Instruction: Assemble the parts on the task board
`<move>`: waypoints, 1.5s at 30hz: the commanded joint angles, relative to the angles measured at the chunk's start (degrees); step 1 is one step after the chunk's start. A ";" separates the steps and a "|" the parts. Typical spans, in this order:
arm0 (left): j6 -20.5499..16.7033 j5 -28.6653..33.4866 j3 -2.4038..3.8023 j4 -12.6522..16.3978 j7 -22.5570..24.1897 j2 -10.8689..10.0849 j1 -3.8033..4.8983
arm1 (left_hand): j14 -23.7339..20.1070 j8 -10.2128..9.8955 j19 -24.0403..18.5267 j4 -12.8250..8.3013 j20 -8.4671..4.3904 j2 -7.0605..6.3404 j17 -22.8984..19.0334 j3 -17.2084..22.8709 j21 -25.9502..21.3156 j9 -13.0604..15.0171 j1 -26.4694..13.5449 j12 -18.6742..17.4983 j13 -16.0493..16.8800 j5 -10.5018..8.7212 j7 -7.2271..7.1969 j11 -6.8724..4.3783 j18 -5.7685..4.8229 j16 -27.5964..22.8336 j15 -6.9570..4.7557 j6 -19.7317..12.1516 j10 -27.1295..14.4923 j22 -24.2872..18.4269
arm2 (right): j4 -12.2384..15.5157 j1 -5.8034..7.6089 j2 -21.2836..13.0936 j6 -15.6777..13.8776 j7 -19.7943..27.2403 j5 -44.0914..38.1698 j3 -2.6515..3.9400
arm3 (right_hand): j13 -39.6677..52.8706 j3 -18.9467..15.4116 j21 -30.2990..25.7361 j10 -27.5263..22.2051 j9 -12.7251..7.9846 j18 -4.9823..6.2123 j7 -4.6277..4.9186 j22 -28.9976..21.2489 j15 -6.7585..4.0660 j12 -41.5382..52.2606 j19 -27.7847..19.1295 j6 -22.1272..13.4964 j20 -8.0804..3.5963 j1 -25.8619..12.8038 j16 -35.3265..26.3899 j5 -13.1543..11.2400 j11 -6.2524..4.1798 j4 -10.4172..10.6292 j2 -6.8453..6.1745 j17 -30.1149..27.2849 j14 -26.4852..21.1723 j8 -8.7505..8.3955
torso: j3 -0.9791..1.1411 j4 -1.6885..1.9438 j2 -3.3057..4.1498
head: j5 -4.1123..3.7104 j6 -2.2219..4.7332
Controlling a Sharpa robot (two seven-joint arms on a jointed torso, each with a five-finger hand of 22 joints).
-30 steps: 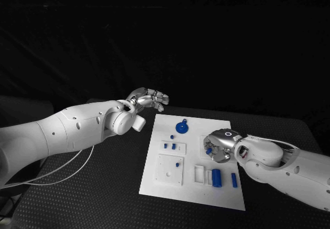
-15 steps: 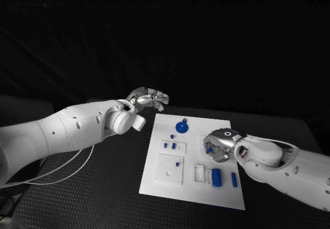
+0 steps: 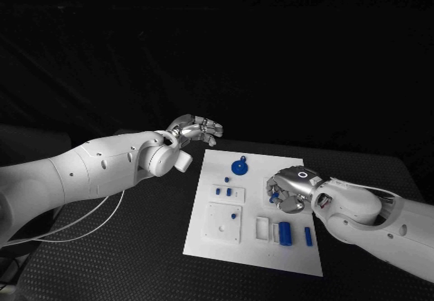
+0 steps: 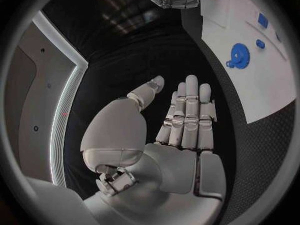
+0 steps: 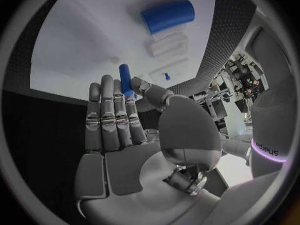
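The white task board (image 3: 210, 241) lies mid-table. My right hand (image 3: 290, 187) hovers over its right half and pinches a small blue peg (image 5: 125, 79) between thumb and fingertips; the peg (image 3: 274, 197) shows at the fingertips. On the board lie a round blue gear (image 3: 239, 167), a thick blue cylinder (image 3: 285, 232), a slim blue bar (image 3: 308, 236) and several small blue pegs (image 3: 228, 191). My left hand (image 3: 195, 130) is raised off the board's far left corner, fingers stretched out, holding nothing. The left wrist view shows that palm (image 4: 181, 125), the gear (image 4: 238, 52) and the board (image 4: 262, 90).
White raised blocks (image 3: 223, 222) and slotted holders (image 3: 263, 228) stand on the board. A white cable (image 3: 86, 222) loops over the black table to the left. In the right wrist view the thick cylinder (image 5: 167, 16) lies beyond the fingertips on the board (image 5: 87, 40).
My right hand has shifted very slightly with the peg still in its fingers. The left hand has stayed where it was.
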 commanded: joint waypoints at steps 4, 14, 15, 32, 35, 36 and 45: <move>0.72 0.41 0.04 -0.26 0.73 0.30 0.04 | 0.39 0.21 0.19 0.37 0.35 -0.36 0.10 -0.11 -0.23 -0.07 -0.20 -0.13 -0.05 -0.22 0.00 0.04 1.09 -0.24 0.05 -0.50 -0.42 0.07 | 4.34 1.55 -0.28 -0.29 -0.38 0.03 0.91 | 0.10 0.26 0.34 0.55 0.18 0.76 0.12 1.17 0.05 0.16 0.45 0.51 0.00 0.26 0.24 -0.11 -0.05 -0.05 0.27 0.13 0.49 0.22 | 0.01 -0.08 0.01 | 0.36 0.05; 0.72 0.41 0.04 -0.43 0.73 0.49 0.04 | 0.40 0.24 0.19 0.36 0.35 -0.38 0.18 -0.12 -0.27 -0.07 -0.17 -0.12 -0.05 -0.21 0.00 0.04 1.10 -0.30 0.05 -0.52 -0.42 0.11 | 6.85 1.13 4.27 -0.46 0.34 0.62 0.82 | 0.11 0.30 0.37 0.54 0.21 0.76 0.11 1.15 0.03 0.12 0.49 0.50 -0.02 0.26 0.23 -0.11 -0.05 -0.02 0.29 0.18 0.50 0.20 | 0.01 0.02 0.04 | 1.53 -0.29; 0.65 0.41 0.04 -0.47 0.74 0.57 0.05 | 0.40 0.24 0.19 0.35 0.35 -0.39 0.18 -0.12 -0.28 -0.07 -0.16 -0.12 -0.05 -0.21 0.00 0.04 1.10 -0.31 0.05 -0.52 -0.43 0.12 | 6.68 0.90 4.87 -0.48 0.39 0.58 0.76 | 0.11 0.30 0.37 0.54 0.21 0.76 0.11 1.15 0.03 0.12 0.49 0.50 -0.03 0.26 0.23 -0.11 -0.05 -0.01 0.30 0.18 0.51 0.19 | -0.03 0.00 0.02 | 1.66 -0.32; 0.68 0.44 0.04 -0.49 0.68 1.35 0.06 | 0.41 0.28 0.21 0.36 0.36 -0.42 0.29 -0.13 -0.34 -0.07 -0.14 -0.11 -0.05 -0.22 0.00 0.04 1.09 -0.40 0.05 -0.53 -0.42 0.17 | 2.03 -4.40 12.99 -0.17 -0.26 -3.46 -1.48 | 0.17 0.50 0.44 0.63 0.29 0.76 0.08 1.13 -0.02 0.06 0.59 0.55 -0.10 0.39 0.22 -0.10 -0.09 0.01 0.21 0.32 0.59 0.17 | -0.09 0.08 0.05 | 3.29 -1.04; 0.71 0.46 0.04 -0.49 0.69 1.46 0.06 | 0.41 0.29 0.21 0.37 0.36 -0.42 0.31 -0.13 -0.35 -0.07 -0.14 -0.10 -0.05 -0.23 0.00 0.04 1.09 -0.42 0.06 -0.54 -0.42 0.18 | 1.52 -5.18 13.63 -0.25 -0.37 -4.49 -1.82 | 0.18 0.52 0.44 0.63 0.30 0.76 0.08 1.13 -0.02 0.05 0.59 0.55 -0.11 0.41 0.22 -0.11 -0.09 0.00 0.21 0.33 0.59 0.17 | -0.09 0.07 0.06 | 3.40 -1.13; 0.71 0.46 0.04 -0.47 0.69 1.46 0.06 | 0.41 0.29 0.21 0.37 0.36 -0.43 0.32 -0.13 -0.35 -0.07 -0.15 -0.10 -0.05 -0.23 0.00 0.04 1.09 -0.42 0.06 -0.54 -0.42 0.18 | 1.43 -5.28 13.74 -0.20 -0.39 -4.66 -1.89 | 0.18 0.53 0.45 0.63 0.30 0.76 0.08 1.13 -0.03 0.05 0.59 0.55 -0.11 0.41 0.22 -0.11 -0.09 0.00 0.21 0.33 0.59 0.16 | -0.08 0.09 0.06 | 3.46 -1.18; 0.78 0.46 0.04 -0.48 0.61 1.53 0.06 | 0.42 0.31 0.21 0.39 0.37 -0.43 0.37 -0.14 -0.39 -0.08 -0.15 -0.10 -0.05 -0.23 0.01 0.05 1.09 -0.47 0.06 -0.55 -0.42 0.20 | 0.38 -6.15 14.43 0.13 -0.25 -4.61 -2.23 | 0.20 0.58 0.46 0.66 0.33 0.76 0.07 1.12 -0.03 0.04 0.61 0.57 -0.12 0.42 0.21 -0.11 -0.09 -0.01 0.18 0.37 0.62 0.16 | -0.05 0.05 0.03 | 4.19 -1.58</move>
